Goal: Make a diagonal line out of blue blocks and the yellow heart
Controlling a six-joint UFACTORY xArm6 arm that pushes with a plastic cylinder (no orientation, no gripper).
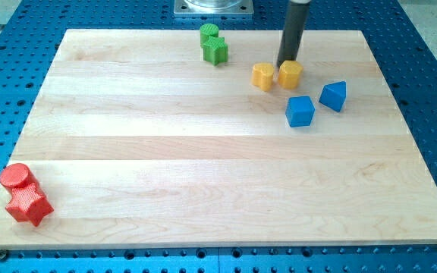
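My tip [287, 62] stands at the upper right of the wooden board [203, 152], right against the top edge of an angular yellow block [290, 73], seemingly a hexagon. A rounder yellow block [262, 76], seemingly the heart, sits just to its left, almost touching it. A blue cube [300, 111] lies below the yellow pair. A blue wedge-shaped block [333, 96] lies to the cube's upper right, a small gap apart.
A green cylinder [209, 32] and a green star [215, 50] touch each other near the board's top edge, left of the rod. A red cylinder [17, 177] and a red star [29, 205] sit together at the bottom left corner.
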